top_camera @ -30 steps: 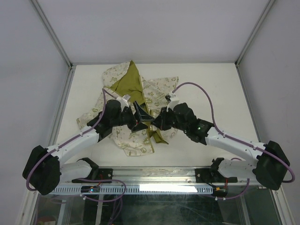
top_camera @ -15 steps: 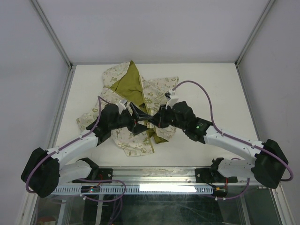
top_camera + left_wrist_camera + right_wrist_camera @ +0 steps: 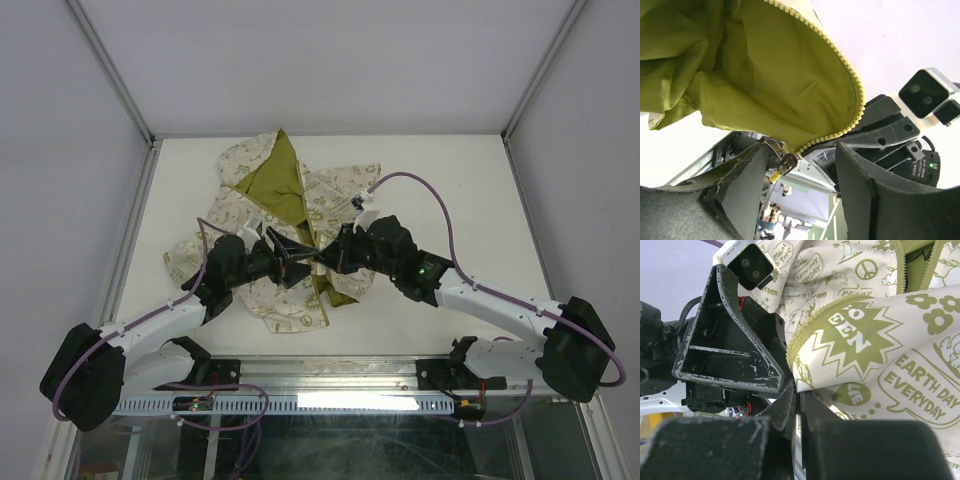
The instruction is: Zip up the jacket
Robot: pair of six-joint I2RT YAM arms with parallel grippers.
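Left of the table's (image 3: pixel 450 180) centre, the left gripper (image 3: pixel 292 262) has stayed almost where it was. Its jaws are parted and the zipper slider (image 3: pixel 782 162) hangs ungripped just beside one pad, so zipping, I judge, has not begun. The jacket (image 3: pixel 290 300) lies open mid-table, long axis running far edge to near edge, its olive lining peak pointing far. The right gripper (image 3: pixel 325 258) stays clenched on the jacket's front edge.

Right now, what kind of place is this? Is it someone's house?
Probably a robot test lab, not a house. A white table sits boxed in by plain grey panels, and a robot left arm and right arm, bolted at its edge, handle a little jacket.
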